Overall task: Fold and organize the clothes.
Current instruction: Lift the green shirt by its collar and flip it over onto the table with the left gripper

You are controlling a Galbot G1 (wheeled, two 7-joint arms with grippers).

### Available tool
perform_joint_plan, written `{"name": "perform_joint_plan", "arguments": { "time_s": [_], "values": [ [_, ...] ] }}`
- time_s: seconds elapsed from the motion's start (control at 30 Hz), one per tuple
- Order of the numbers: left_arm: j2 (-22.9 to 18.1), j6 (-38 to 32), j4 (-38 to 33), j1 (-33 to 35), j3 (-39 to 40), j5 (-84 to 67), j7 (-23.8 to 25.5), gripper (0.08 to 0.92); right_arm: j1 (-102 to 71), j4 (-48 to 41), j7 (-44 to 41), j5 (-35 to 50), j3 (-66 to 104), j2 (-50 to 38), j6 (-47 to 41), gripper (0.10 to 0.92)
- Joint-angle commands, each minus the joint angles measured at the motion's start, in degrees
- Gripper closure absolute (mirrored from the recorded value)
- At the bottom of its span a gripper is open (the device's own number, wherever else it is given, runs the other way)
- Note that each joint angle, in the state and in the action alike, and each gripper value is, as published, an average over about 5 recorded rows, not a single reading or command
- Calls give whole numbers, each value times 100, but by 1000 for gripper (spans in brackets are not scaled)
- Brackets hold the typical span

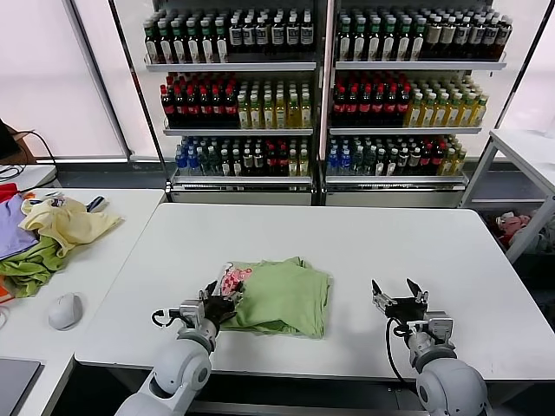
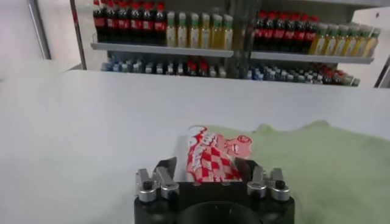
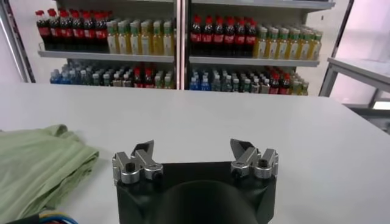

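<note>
**Folded green polo shirt between two low grippers on a white table**

The light green polo shirt [image 1: 282, 296] lies folded into a rough, compact bundle near the front edge of the white table [image 1: 347, 243], slightly to the robot's left of centre. At its left end a patch of red-pink and white print [image 1: 232, 279] is turned up; in the left wrist view the same print [image 2: 213, 159] shows as a checked pattern lying between the fingers, with green cloth spreading away beside it.

The left gripper [image 1: 217, 297] rests low at the shirt's left edge, its dark fingers [image 2: 166, 168] parted on either side of the printed cloth. Whether they press on the cloth cannot be told.

The right gripper [image 1: 398, 293] sits low over bare tabletop, well apart from the shirt, on its right. Its jaws stand wide apart with nothing between them, as the right wrist view [image 3: 194, 151] confirms; the shirt's edge [image 3: 42, 164] appears only at the side of that view.

On a second table [image 1: 95, 260] to the robot's left lie a heap of pale yellow, green and purple garments [image 1: 48, 234] and a grey computer mouse [image 1: 65, 310]. Shelves of bottled drinks [image 1: 321, 87] fill the background.
</note>
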Motion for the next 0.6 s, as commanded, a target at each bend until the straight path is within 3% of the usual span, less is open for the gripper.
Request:
{"name": "perform_joint_plan", "arguments": {
  "time_s": [0.03, 0.33, 0.6],
  "values": [
    [38, -19, 119, 20, 71, 129, 25, 421, -4, 20, 1, 3, 7, -3, -6, 203],
    [57, -17, 240, -64, -168, -1082, 151, 681, -17, 67, 3, 12, 29, -8, -10, 203],
    [146, 59, -372, 40, -858, -2626, 153, 874, -49, 115, 7, 34, 70, -24, 1, 203]
  ]
}}
